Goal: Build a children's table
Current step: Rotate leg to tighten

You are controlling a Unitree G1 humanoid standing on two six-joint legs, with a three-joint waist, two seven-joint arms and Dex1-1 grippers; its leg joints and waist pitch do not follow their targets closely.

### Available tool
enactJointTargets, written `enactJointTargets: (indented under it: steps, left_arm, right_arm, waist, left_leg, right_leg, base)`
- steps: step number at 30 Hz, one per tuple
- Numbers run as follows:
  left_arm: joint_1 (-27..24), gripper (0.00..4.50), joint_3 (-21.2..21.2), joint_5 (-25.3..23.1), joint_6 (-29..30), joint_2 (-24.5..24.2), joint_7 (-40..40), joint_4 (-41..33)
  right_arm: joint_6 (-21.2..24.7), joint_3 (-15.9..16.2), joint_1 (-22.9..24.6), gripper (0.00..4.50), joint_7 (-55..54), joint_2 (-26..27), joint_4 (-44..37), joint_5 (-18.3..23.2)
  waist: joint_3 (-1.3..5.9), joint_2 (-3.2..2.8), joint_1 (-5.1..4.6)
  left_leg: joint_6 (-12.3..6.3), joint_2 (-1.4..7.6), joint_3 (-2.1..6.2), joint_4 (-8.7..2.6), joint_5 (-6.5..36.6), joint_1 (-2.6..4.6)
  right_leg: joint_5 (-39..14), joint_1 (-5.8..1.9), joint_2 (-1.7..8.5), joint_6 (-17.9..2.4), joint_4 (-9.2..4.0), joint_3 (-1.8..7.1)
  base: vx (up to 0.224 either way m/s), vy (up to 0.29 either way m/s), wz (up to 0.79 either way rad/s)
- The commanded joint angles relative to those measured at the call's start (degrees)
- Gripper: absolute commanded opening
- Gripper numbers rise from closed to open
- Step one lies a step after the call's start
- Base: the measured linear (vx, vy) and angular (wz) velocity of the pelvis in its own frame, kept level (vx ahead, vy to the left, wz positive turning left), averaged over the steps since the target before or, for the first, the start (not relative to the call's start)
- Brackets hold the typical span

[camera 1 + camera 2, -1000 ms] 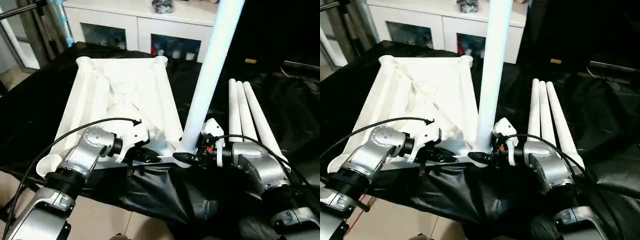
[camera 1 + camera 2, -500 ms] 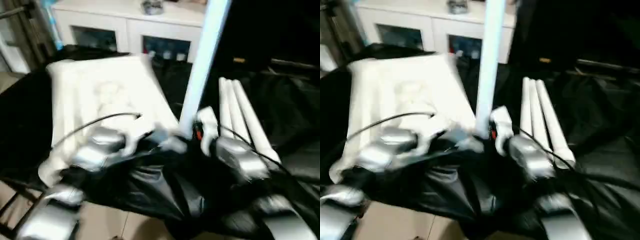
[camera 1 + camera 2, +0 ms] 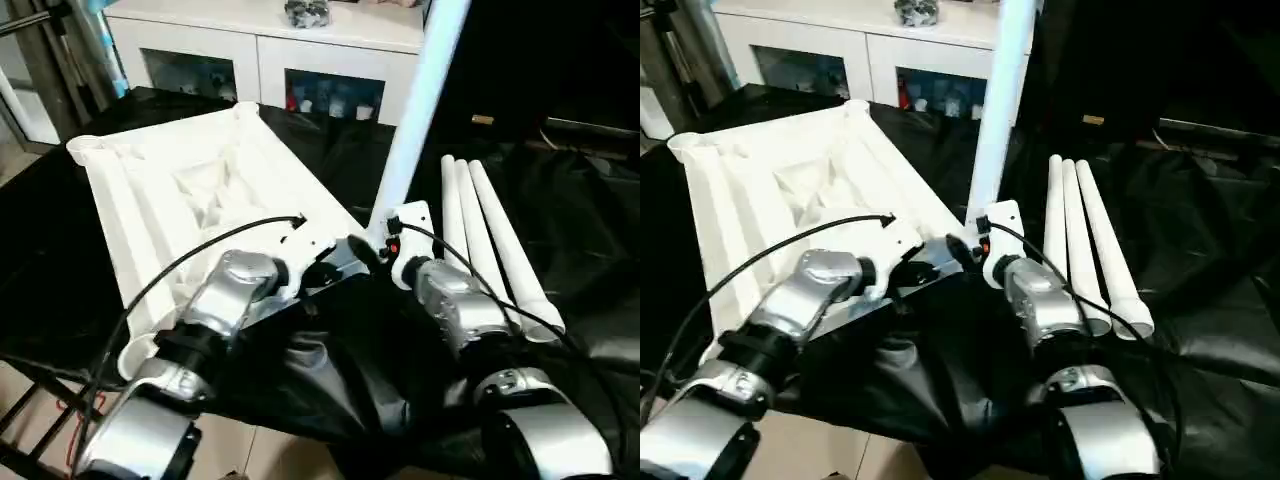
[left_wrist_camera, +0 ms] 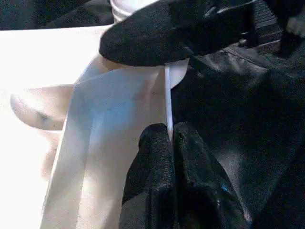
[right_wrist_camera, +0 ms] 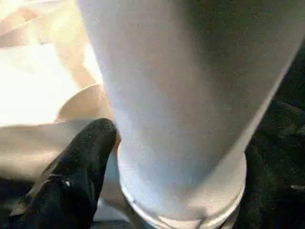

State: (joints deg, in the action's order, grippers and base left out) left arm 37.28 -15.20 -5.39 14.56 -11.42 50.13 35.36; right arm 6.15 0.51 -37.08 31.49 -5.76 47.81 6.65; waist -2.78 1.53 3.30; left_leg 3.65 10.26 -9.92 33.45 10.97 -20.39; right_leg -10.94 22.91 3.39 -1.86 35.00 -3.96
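Upside down on the black cloth (image 3: 330, 400), the white tabletop (image 3: 190, 200) lies with its ribbed underside facing up, turned at an angle so that one corner points toward the robot and another toward the white cabinet (image 3: 270, 60) at the far side. At the near right corner socket a single leg (image 3: 415, 110) stands almost upright, leaning a little to the right as it rises out of the top of the head views. The right gripper (image 5: 95, 157) is at the base of this leg: in the right wrist view one black finger (image 5: 76, 176) presses against the leg's wide lower end, just above its rim, though whether the claw is clamped on it cannot be told. The left gripper (image 4: 170, 143) is pinched together on the thin white edge of the tabletop close to that same corner, its two black fingertips meeting around the rim. Three more legs (image 3: 490, 240) lie side by side on the cloth to the right, fanning out slightly toward the robot
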Motion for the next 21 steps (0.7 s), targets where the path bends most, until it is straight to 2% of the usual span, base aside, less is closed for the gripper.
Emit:
enactJointTargets:
  steps: [1, 3, 4, 5, 8, 9, 10, 12, 15, 16, 21]
  left_arm:
    - [-0.6, 0.00, -2.6, 2.9, -6.1, 1.1, 6.0, -3.0]
    - [-1.1, 0.00, -2.8, 3.4, -6.4, -0.1, 8.7, -3.5]
    - [-1.4, 0.00, -2.8, 4.2, -7.0, -1.0, 11.1, -3.9]
    - [-1.4, 0.00, -2.8, 4.2, -7.0, -1.0, 11.1, -3.9]
    - [-1.4, 0.00, -3.0, 4.4, -7.5, -2.7, 14.2, -3.6]
    - [-1.5, 0.00, -2.9, 4.7, -8.3, -4.0, 16.7, -3.4]
    - [-1.5, 0.00, -2.9, 4.8, -8.3, -4.1, 17.0, -3.3]
    - [-1.5, 0.00, -2.6, 5.1, -9.3, -5.0, 18.8, -2.8]
    - [-1.4, 0.00, -2.5, 5.1, -10.3, -6.0, 20.6, -1.9]
    - [-1.4, 0.00, -2.4, 5.2, -10.4, -6.3, 21.5, -1.9]
    - [-1.5, 0.00, -2.4, 5.3, -10.4, -6.5, 22.1, -2.0]
  right_arm:
    - [1.2, 4.9, 1.8, 3.76, 9.7, 1.0, -2.9, 1.3]
    - [1.7, 6.0, 3.3, 3.76, 15.4, -1.2, -6.1, 2.4]
    - [2.6, 6.9, 4.3, 3.76, 19.5, -3.0, -8.5, 3.2]
    - [2.6, 6.9, 4.3, 3.76, 19.5, -3.0, -8.5, 3.2]
    - [3.8, 8.2, 5.9, 3.76, 25.4, -5.9, -11.8, 3.9]
    - [5.6, 9.0, 7.1, 3.76, 29.9, -8.0, -14.3, 4.6]
    - [5.8, 9.1, 7.2, 3.76, 30.3, -8.2, -14.5, 4.7]
    - [7.3, 9.9, 8.2, 3.44, 33.3, -9.9, -16.7, 4.9]
    - [8.3, 11.0, 9.3, 3.39, 35.1, -11.1, -18.6, 4.6]
    - [8.4, 11.2, 9.5, 3.12, 35.1, -11.0, -18.8, 4.5]
    - [9.0, 11.3, 9.7, 2.86, 35.0, -10.5, -19.3, 4.5]
  waist:
    - [3.52, 0.22, 0.32]
    - [3.51, 0.25, 0.33]
    - [3.40, -0.07, 0.53]
    - [3.43, 0.11, 0.60]
    - [3.27, -0.03, 0.74]
    - [3.24, -0.16, 0.73]
    - [3.24, 0.00, 1.07]
    - [3.27, -0.10, 1.24]
    - [3.31, 0.02, 1.79]
    - [3.37, 0.00, 1.92]
    - [3.34, -0.04, 1.89]
  left_leg:
    - [-5.35, 3.04, 0.75, -3.39, 6.2, -0.08]
    - [-5.68, 3.05, 0.69, -3.36, 6.2, -0.06]
    - [-5.69, 3.14, 0.72, -3.42, 6.4, 0.07]
    - [-5.65, 3.18, 0.70, -3.42, 7.1, 0.06]
    - [-4.68, 3.28, 0.71, -3.53, 8.5, 0.20]
    - [-4.40, 3.30, 0.71, -3.56, 8.9, 0.16]
    - [-4.57, 3.28, 0.68, -3.50, 8.8, 0.16]
    - [-4.65, 3.44, 0.67, -3.53, 8.3, 0.10]
    - [-4.43, 3.39, 0.59, -3.45, 7.7, 0.16]
    - [-4.12, 3.39, 0.60, -3.47, 7.5, 0.15]
    - [-3.45, 3.40, 0.69, -3.57, 7.9, 0.19]
  right_leg:
    - [-5.7, -3.57, 5.35, -12.7, -3.96, 3.27]
    - [-5.4, -3.59, 5.29, -13.0, -3.87, 3.26]
    - [-5.7, -3.47, 5.35, -13.1, -3.96, 3.27]
    - [-6.3, -3.56, 5.30, -13.1, -3.96, 3.26]
    - [-8.5, -3.38, 5.24, -13.1, -4.22, 3.22]
    - [-9.2, -3.32, 5.30, -13.1, -4.22, 3.25]
    - [-9.9, -3.52, 5.16, -12.5, -4.34, 3.15]
    - [-9.4, -3.42, 5.21, -12.4, -4.15, 3.18]
    - [-9.2, -3.27, 5.26, -12.4, -4.17, 3.16]
    - [-9.1, -3.22, 5.34, -12.3, -4.06, 3.18]
    - [-9.8, -3.18, 5.36, -12.3, -4.16, 3.16]
  base:
    - [0.000, 0.000, 0.00]
    - [0.000, 0.000, 0.00]
    - [0.000, 0.000, 0.00]
    - [0.000, 0.000, 0.00]
    - [0.000, 0.000, 0.00]
    - [0.000, 0.000, 0.00]
    - [0.000, 0.000, 0.00]
    - [0.000, 0.000, 0.00]
    - [0.000, 0.000, 0.00]
    - [0.000, 0.000, 0.00]
    - [0.000, 0.000, 0.00]
